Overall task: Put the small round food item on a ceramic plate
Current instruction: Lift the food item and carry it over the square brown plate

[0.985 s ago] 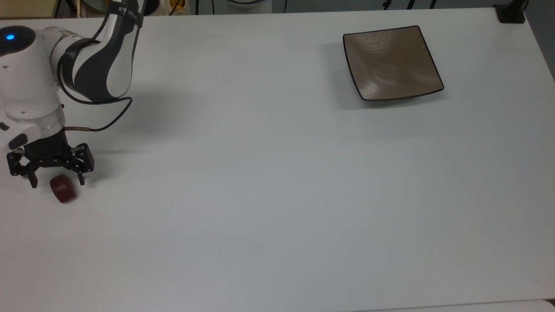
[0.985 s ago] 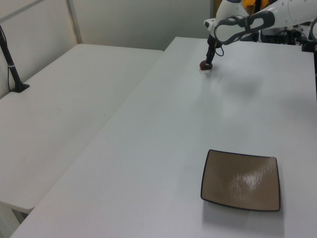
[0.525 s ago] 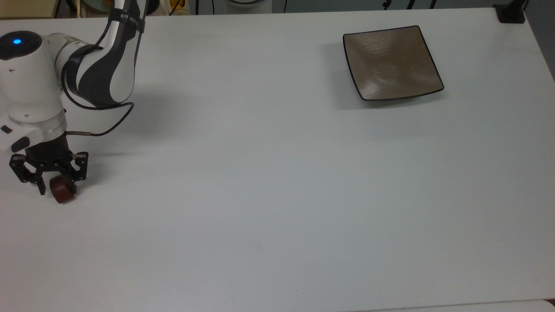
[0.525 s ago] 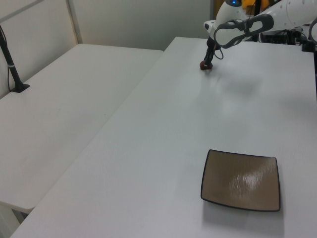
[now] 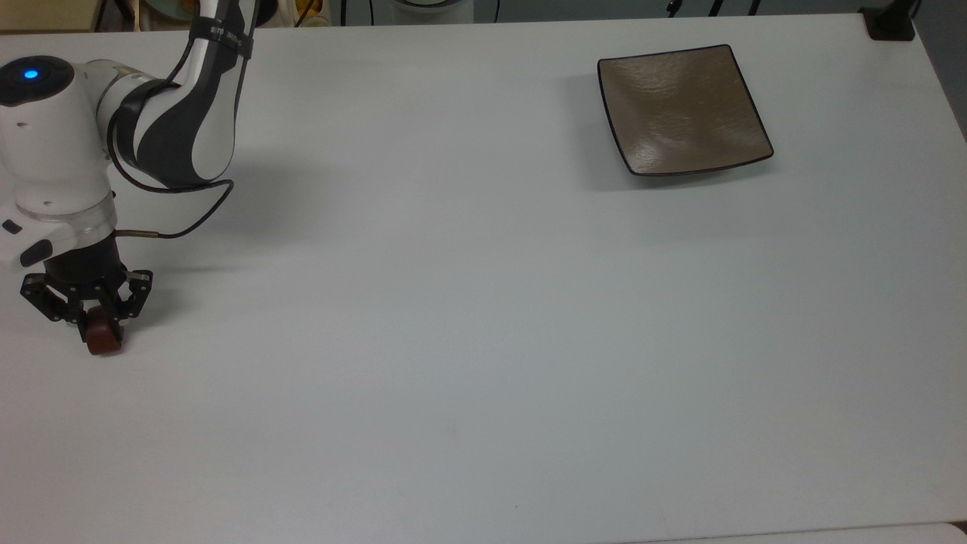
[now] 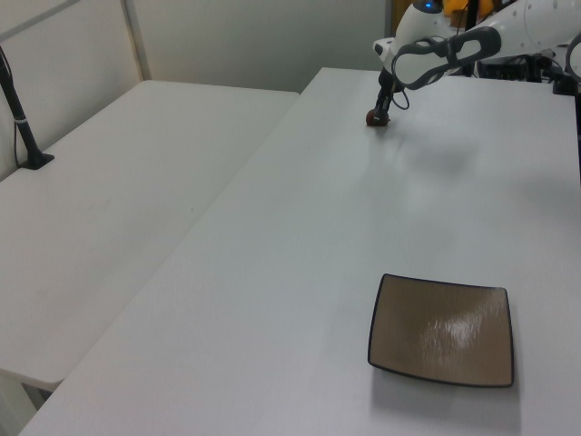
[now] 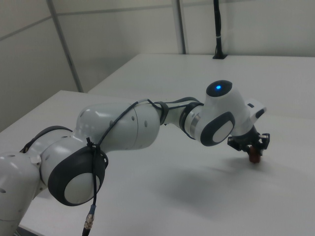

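At the top view's left table edge, the gripper [image 5: 92,330] pinches the small round food item [image 5: 102,339] against the white table [image 5: 453,340]; next, judging by this, lift and carry it across to the distant ceramic plate [image 5: 684,109].

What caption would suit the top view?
Gripper closed on a small reddish-brown food item; square brown plate waits far across the white table.

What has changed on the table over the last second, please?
The gripper has narrowed from wide open around the small round food item to fingers closed against its sides, and the item has shifted slightly toward the top view's left. It still sits on the table, not lifted. The ceramic plate has not moved and remains empty.
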